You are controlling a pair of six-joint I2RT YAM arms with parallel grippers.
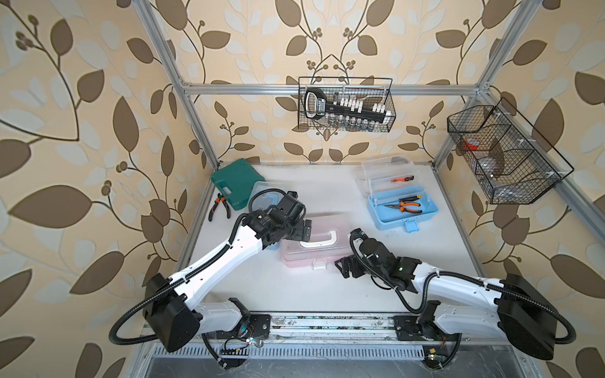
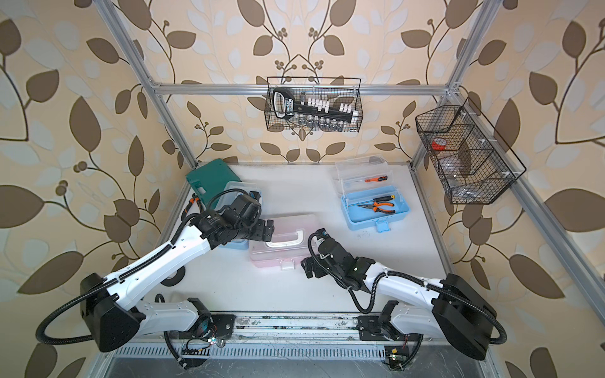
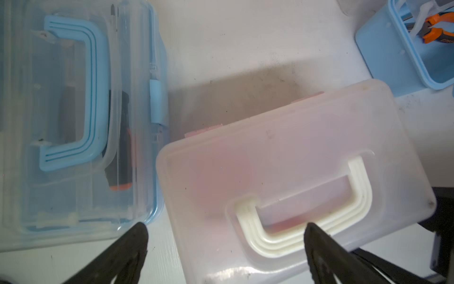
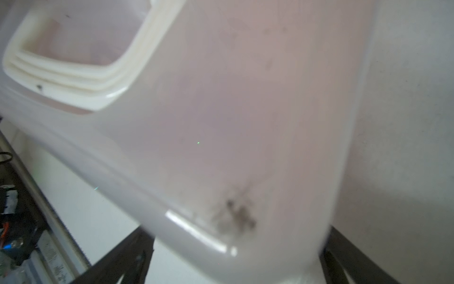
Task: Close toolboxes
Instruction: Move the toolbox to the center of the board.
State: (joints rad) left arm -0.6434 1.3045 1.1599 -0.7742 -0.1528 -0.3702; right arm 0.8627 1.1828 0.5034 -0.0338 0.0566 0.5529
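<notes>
Toolboxes share the white table (image 1: pixel 294 294). The pink toolbox (image 1: pixel 314 252) lies mid-table, lid down. The left blue toolbox (image 3: pixel 73 123) lies just beside it, lid down. The right blue toolbox (image 1: pixel 402 209) lies near the far right corner, lid upright. Bare table runs along the near edge. Jaws apart, the left gripper (image 1: pixel 307 230) hovers over the pink lid's left end. The right gripper (image 1: pixel 344 268), jaws apart, straddles its near right corner.

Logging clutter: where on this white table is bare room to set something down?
Bare: the far middle, between the dark green plastic case and the open light-blue plastic toolbox; the near strip in front of the pink clear-lidded toolbox. Crowded: the left side, where that case, orange-handled pliers and a closed light-blue toolbox cluster under the left arm.
</notes>
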